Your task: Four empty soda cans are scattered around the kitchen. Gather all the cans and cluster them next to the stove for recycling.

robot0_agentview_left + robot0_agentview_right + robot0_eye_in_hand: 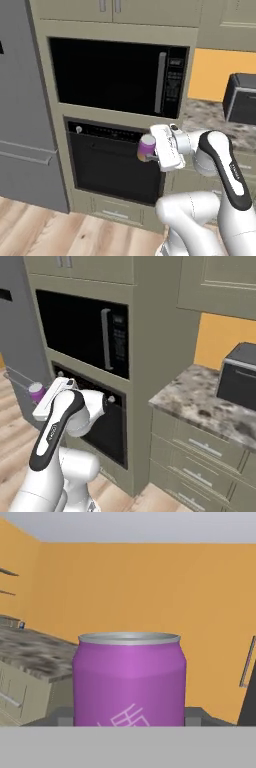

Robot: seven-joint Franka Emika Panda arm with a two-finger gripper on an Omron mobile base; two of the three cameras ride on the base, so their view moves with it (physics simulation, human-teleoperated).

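The tool [145, 151] apparently clamps the upright purple can [147, 146] between its fingers.

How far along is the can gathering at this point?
Done: nothing visibly delivered; no cans clustered anywhere in view. In hand: the purple-pink can sits upright in the gripper, carried in the air in front of the wall oven. Left: bring it beside the stove, then fetch the others.

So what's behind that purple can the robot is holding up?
In the left base view, the black-doored wall oven sits behind the purple-pink soda can gripped in the pincer. The can covers a small patch of the oven door.
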